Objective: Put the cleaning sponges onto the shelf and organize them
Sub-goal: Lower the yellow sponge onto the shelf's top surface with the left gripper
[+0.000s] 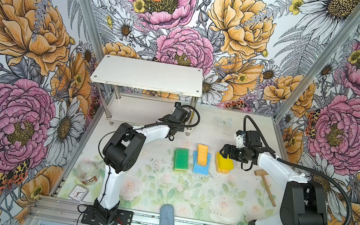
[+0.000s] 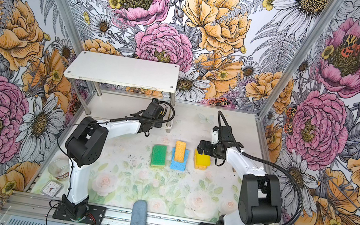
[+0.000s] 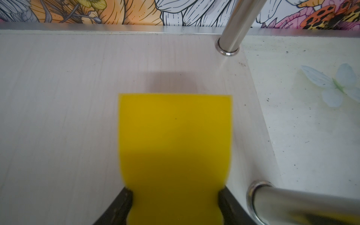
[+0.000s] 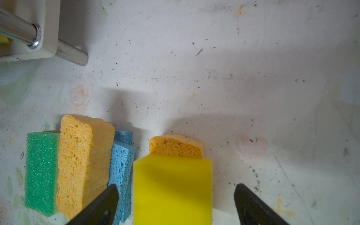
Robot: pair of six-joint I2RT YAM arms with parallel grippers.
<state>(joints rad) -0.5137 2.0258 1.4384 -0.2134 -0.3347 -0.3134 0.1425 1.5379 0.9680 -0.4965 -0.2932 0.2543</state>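
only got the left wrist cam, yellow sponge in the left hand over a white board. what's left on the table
Observer: Besides your yellow sponge, three groups lie in front of the shelf: stacked green sponges, an orange sponge on blue sponges, and a second yellow sponge.
Operator: is the right hand holding that one
Observer: No. The right hand is open, straddling it with a gap on each side.
Operator: any sponge tucked near it
Observer: Yes, another orange sponge shows just past its end in the right wrist view; under or beside it, I cannot tell.
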